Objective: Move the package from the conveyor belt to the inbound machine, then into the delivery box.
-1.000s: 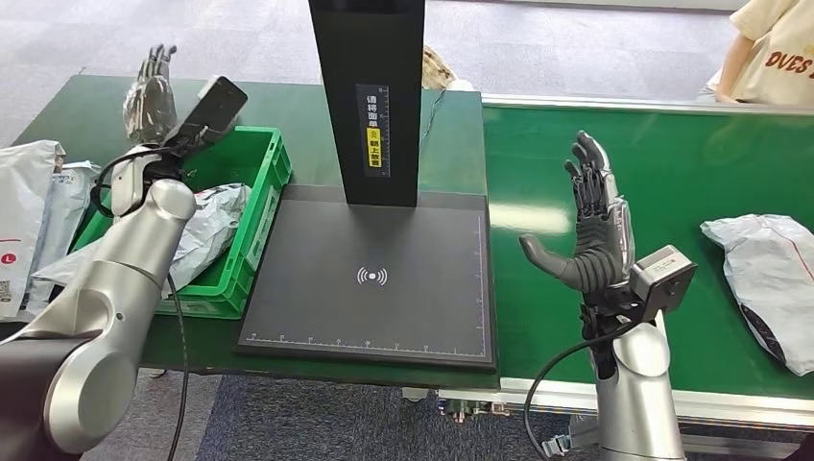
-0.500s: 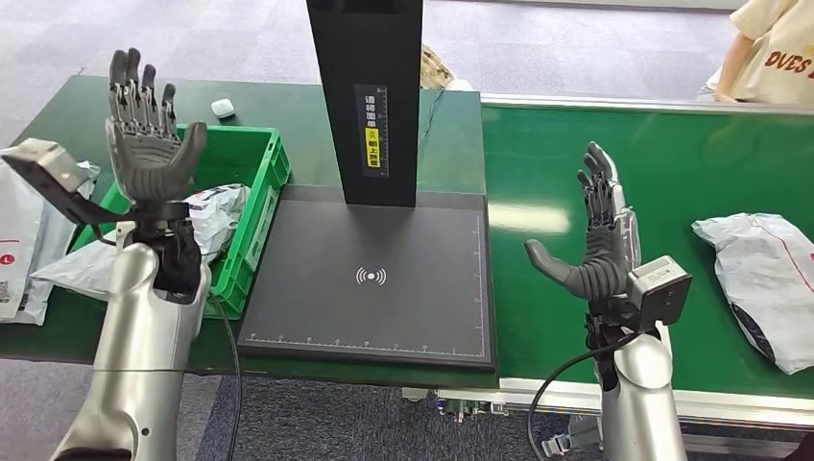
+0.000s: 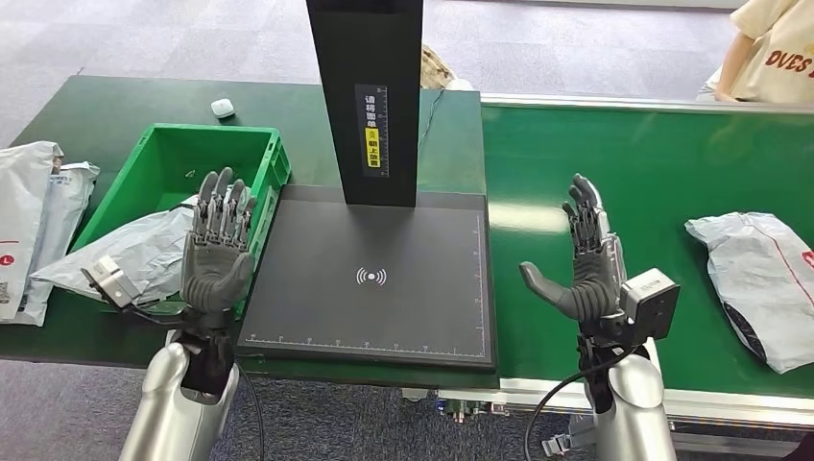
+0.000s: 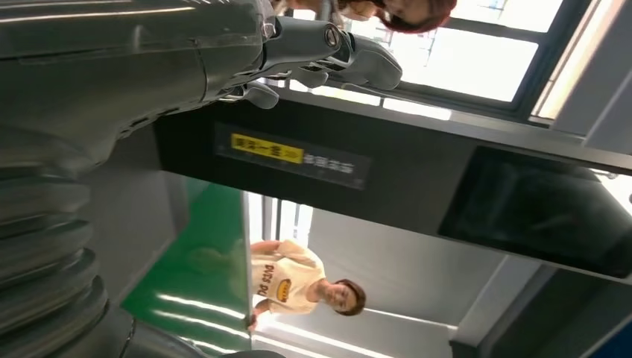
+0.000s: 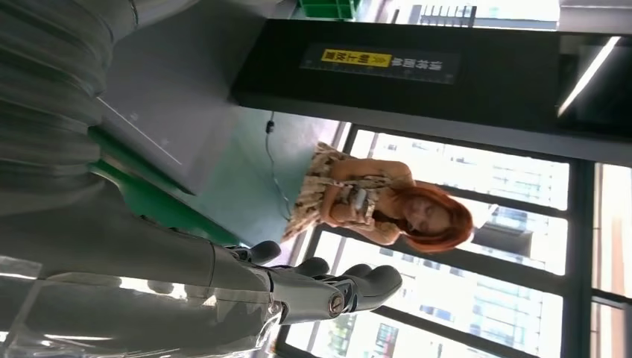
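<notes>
The grey package [image 3: 758, 283] lies on the green conveyor belt [image 3: 653, 173] at about three o'clock in the head view, crumpled, with its long axis running roughly from the far side of the belt toward the near edge and its far end lying nearer the robot's middle than its near end. Nothing touches it. The right hand [image 3: 587, 259] stands over the belt's near strip at about four o'clock, palm upright, fingers spread apart and thumb pointed toward the machine, holding nothing; the package lies off to its outer side, near but clearly apart from it, with bare belt between them. That makes the right hand the nearer one by far, and the reach the next step calls for would likely be sideways, away from the machine, to meet the package across its short width. The black inbound machine [image 3: 374, 279], a flat plate with a tall post, sits at centre, between the two hands. The left hand [image 3: 219, 250] is raised at about eight o'clock in front of the green delivery box [image 3: 158, 154], fingers also apart and empty. Another grey bag [image 3: 134, 254] lies in that box, and more bags [image 3: 34, 216] rest on the table at nine o'clock.
</notes>
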Available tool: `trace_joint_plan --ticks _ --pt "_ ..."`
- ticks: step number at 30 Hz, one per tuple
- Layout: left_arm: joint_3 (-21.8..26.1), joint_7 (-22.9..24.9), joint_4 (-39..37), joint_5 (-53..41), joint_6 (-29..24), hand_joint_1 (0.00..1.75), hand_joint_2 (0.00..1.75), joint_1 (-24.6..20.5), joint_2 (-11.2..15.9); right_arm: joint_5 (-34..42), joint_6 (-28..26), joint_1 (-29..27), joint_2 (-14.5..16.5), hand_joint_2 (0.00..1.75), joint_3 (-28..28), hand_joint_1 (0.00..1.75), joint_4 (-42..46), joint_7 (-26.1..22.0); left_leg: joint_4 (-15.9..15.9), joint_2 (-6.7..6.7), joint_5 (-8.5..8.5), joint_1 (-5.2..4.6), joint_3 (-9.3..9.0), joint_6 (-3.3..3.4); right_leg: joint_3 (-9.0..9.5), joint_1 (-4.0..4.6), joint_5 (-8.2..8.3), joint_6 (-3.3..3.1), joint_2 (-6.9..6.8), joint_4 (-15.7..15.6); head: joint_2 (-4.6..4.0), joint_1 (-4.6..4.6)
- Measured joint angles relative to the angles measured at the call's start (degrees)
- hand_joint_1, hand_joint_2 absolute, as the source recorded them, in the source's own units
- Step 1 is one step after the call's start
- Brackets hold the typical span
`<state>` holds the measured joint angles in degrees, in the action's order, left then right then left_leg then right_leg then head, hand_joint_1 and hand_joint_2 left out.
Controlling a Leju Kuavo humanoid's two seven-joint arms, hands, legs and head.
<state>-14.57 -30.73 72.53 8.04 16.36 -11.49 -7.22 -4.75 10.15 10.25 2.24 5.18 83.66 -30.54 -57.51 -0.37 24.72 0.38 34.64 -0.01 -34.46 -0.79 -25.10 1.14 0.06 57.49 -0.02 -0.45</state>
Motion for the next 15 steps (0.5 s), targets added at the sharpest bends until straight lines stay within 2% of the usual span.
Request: trace_joint_plan --ticks 5,10,15 --pt "0.42 -1.90 1.64 -4.80 -2.19 0.00 1.75 3.79 -0.35 -0.41 -1.52 -0.48 0.74 1.75 0.00 0.00 -2.05 2.50 0.01 0.00 0.01 0.00 0.00 -0.01 0.00 0.02 -0.04 -0.04 -0.01 0.00 0.00 0.00" --pt "1.29 -2.27 3.33 -6.34 -1.51 0.00 1.75 6.12 -0.86 -0.25 -0.93 -0.40 1.10 1.75 0.00 0.00 -4.94 6.07 0.01 0.00 0.01 0.01 0.01 -0.01 0.00 0.02 -0.04 -0.04 -0.01 0.00 0.00 0.00" --pt "2.26 -2.80 4.45 -7.03 -1.56 0.00 1.75 7.48 -1.44 0.08 -0.78 -0.30 1.28 1.75 0.00 0.00 -7.22 6.92 0.01 0.00 0.01 0.01 0.01 -0.01 0.01 0.02 -0.04 -0.04 -0.02 0.00 0.00 0.00"
